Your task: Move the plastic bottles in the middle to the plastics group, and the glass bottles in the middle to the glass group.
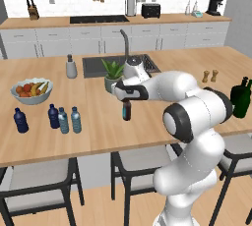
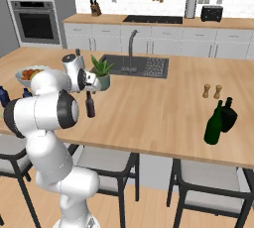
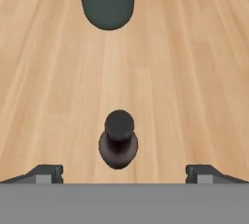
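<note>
1. Slim dark brown glass bottle (image 3: pixel 118 140) with a long narrow neck and round dark cap stands upright on the pale wood-grain counter (image 1: pixel 98 131), in front of a potted plant in a grey-green cylindrical pot (image 3: pixel 107 1)
2. The two-finger gripper (image 3: pixel 124 173) hangs directly above the brown bottle, jaws spread fully wide, the cap still beyond the two dark fingertips (image 3: pixel 46 173) and touching neither; nothing is held
3. Two ribbed pale blue see-through plastic bottles (image 1: pixel 69 120) stand just beside the squat dark navy-blue bottles (image 1: pixel 53 116) near a bowl of fruit (image 1: pixel 31 91)
4. Bulky dark green bottles (image 2: pixel 220 120) cluster at the counter's far right, well apart from the brown bottle
</note>
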{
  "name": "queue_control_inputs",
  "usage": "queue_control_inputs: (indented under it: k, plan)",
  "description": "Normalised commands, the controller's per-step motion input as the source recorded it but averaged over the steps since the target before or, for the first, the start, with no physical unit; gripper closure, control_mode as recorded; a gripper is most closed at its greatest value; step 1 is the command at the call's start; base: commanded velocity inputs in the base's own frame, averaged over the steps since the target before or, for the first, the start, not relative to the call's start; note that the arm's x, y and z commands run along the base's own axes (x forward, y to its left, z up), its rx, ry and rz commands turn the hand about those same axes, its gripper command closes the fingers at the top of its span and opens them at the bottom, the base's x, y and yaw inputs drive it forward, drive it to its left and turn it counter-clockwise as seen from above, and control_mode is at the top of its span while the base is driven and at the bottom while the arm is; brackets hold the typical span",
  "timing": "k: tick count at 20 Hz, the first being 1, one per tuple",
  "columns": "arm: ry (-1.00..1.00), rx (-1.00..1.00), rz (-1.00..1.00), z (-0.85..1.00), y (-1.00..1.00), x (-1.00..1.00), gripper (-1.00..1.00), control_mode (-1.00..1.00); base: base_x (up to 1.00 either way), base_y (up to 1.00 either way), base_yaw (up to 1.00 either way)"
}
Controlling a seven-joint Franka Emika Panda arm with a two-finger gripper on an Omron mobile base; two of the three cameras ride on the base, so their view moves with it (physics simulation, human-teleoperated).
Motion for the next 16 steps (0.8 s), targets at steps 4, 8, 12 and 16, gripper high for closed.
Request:
queue_control_inputs:
  k: [4,8,12,16]
  plan:
    - [0.01,0.00,0.00,-0.16,-0.03,0.20,-1.00,-1.00,0.00,0.00,0.00]
    - [0.00,0.00,0.00,-0.12,-0.01,0.25,-1.00,-1.00,0.00,0.00,0.00]
    - [0.00,0.00,0.00,-0.08,0.00,0.21,-1.00,-1.00,0.00,0.00,0.00]
    - [0.00,0.00,0.00,-0.13,0.00,0.11,-1.00,-1.00,0.00,0.00,0.00]
